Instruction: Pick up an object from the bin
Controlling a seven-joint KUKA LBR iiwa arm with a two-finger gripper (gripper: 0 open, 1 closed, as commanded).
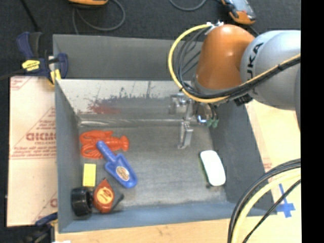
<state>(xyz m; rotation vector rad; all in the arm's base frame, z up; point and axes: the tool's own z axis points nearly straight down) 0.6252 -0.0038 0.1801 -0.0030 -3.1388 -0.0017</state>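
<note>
My gripper [184, 142] hangs over the bare bin floor right of the middle, near the back wall, under the orange wrist cover. I see nothing held in it. The nearest thing is a white oval piece [212, 168], shaped like a bar of soap. It lies flat on the floor just right of and in front of the gripper, apart from it. A blue scoop with an orange label [117, 166] lies well off to the left.
On the left side of the bin lie an orange toy lobster [101, 142], a yellow block [89, 175], an orange tape measure [105, 196] and a black round cap [80, 201]. The arm reaches in over the right rim.
</note>
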